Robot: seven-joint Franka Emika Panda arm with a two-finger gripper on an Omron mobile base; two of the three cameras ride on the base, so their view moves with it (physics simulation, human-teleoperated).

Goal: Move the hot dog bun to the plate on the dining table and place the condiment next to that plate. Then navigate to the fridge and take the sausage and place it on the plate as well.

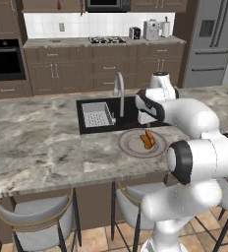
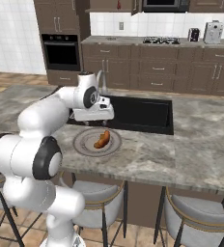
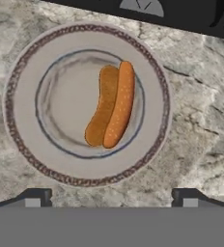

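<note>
The hot dog bun [image 3: 110,106] is lying on the plate [image 3: 22,103]; gripper [image 3: 111,198] hovering above, fingers apart, seemingly empty; condiment and sausage remaining.

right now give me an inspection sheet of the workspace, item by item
surface: dining table, grey-beige marble top with a black sink and chrome tap
job's things: hot dog bun lies on the plate near its centre; fridge stands behind at the right; condiment and sausage nothing seen
clutter: nothing seen
grippers: gripper open above the plate, holding nothing
cables: nothing seen
surroundings: stools at the table, wall oven, gas hob, toaster
</note>
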